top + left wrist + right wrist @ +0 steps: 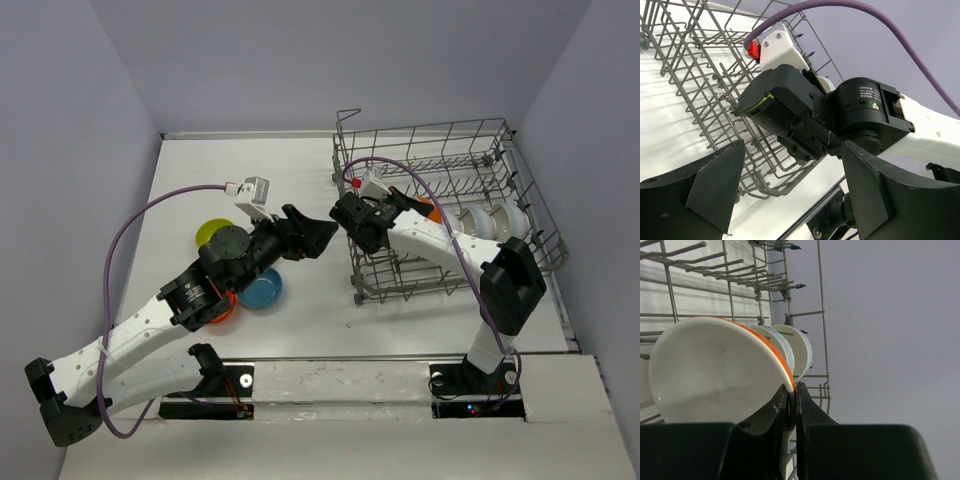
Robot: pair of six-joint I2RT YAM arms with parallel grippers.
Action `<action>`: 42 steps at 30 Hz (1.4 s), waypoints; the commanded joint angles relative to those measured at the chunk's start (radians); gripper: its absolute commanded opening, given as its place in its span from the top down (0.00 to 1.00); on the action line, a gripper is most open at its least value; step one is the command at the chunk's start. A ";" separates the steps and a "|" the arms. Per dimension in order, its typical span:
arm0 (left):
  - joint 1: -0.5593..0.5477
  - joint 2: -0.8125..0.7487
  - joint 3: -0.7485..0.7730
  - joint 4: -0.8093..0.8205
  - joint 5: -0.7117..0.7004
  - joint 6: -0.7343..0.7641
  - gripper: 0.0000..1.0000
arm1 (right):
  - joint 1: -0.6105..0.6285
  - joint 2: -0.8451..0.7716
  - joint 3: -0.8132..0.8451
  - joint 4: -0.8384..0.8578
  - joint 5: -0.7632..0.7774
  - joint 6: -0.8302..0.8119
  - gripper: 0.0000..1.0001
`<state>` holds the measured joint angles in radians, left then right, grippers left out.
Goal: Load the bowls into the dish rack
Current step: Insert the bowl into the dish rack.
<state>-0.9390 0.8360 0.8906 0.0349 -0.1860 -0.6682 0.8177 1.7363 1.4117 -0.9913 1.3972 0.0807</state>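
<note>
The grey wire dish rack (pixel 437 129) stands at the back right. My right gripper (pixel 418 206) reaches into it from the left and is shut on the rim of an orange-red bowl (pixel 428 207). In the right wrist view the gripper (pixel 794 396) pinches that bowl (pixel 715 370), white inside, between the tines. Two white bowls (pixel 487 222) stand on edge in the rack, just to the right of it (pixel 799 345). A yellow-green bowl (pixel 210 231), a blue bowl (pixel 264 291) and an orange-red bowl (pixel 224 306) lie on the table under my left arm. My left gripper (pixel 318 236) is open and empty, hovering left of the rack.
In the left wrist view the open gripper (pixel 790 200) faces the right arm's black wrist (pixel 790 110) and the rack's corner (pixel 705 75). Grey walls close in the table on three sides. The purple cables arch over both arms.
</note>
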 commanded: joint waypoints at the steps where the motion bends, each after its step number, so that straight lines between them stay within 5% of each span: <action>1: 0.009 -0.021 0.041 0.022 -0.018 0.025 0.13 | 0.000 0.002 0.050 -0.043 0.032 0.053 0.99; 42: 0.032 -0.029 0.073 0.002 0.020 0.055 0.12 | 0.000 0.132 0.033 -0.072 0.031 0.074 0.99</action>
<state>-0.9127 0.8265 0.9058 0.0063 -0.1692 -0.6369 0.8112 1.7924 1.4731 -1.0664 1.3975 0.1356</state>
